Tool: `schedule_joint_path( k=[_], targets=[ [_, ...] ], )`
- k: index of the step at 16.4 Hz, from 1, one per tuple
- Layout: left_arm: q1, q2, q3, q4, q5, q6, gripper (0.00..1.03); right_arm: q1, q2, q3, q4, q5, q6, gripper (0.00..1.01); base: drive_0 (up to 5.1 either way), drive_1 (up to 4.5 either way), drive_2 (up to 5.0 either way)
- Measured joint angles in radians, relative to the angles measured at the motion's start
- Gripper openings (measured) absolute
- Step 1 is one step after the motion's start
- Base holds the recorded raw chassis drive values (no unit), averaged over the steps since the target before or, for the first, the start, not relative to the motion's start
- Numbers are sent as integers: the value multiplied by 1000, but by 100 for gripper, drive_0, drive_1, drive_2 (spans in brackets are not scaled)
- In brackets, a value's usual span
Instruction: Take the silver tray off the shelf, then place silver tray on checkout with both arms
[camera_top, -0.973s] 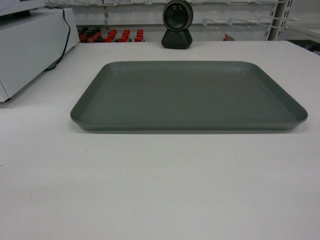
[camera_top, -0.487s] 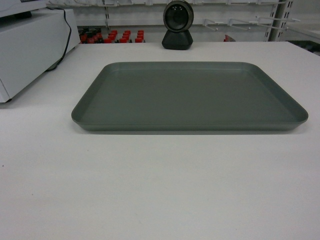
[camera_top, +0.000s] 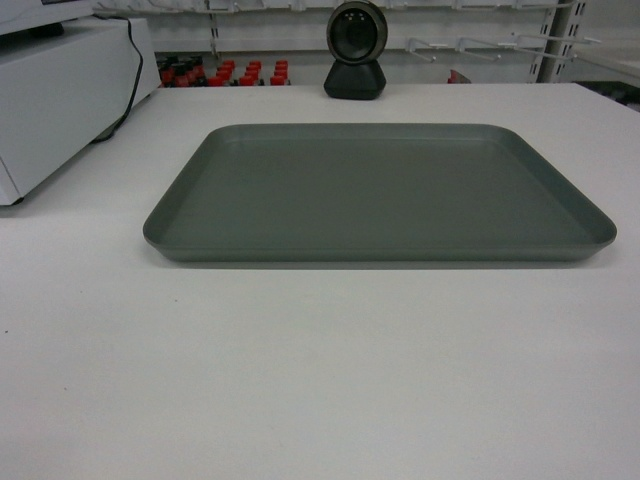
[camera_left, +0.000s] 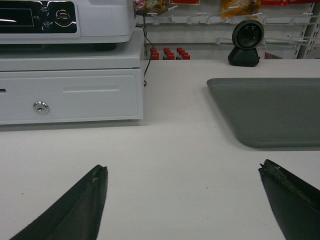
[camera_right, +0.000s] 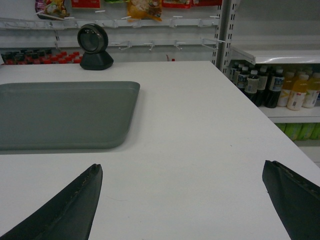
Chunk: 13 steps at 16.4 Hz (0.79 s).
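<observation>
Silver tray (camera_top: 380, 190) lies flat on the checkout (camera_top: 320, 370), in front of the scanner (camera_top: 356, 48). Left gripper (camera_left: 182, 200) and right gripper (camera_right: 182, 200) both released, jaws spread, empty, clear of the tray. Placement looks finished; best to retreat low and straight, away from the tray rim.

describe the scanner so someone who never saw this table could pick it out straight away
Start at the wide white checkout tabletop, where a large flat grey-silver tray lies. Beyond the tray's far edge, at the back of the tabletop, stands the small black scanner. Its round head on a short dark base sets it apart from the boxy white cash register on the left.
</observation>
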Motion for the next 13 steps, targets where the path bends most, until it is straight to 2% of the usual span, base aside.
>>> schedule_joint_path(
  k=[1, 2, 6, 13],
  targets=[
    [0, 0, 0, 0, 0, 0, 100, 0, 0, 0, 0, 0, 0, 97, 0, 0, 0],
    [0, 0, 0, 0, 0, 0, 97, 0, 0, 0, 0, 0, 0, 98, 0, 0, 0],
    [0, 0, 0, 0, 0, 0, 98, 0, 0, 0, 0, 0, 0, 98, 0, 0, 0],
    [0, 0, 0, 0, 0, 0, 98, 0, 0, 0, 0, 0, 0, 98, 5, -392, 401]
  ],
)
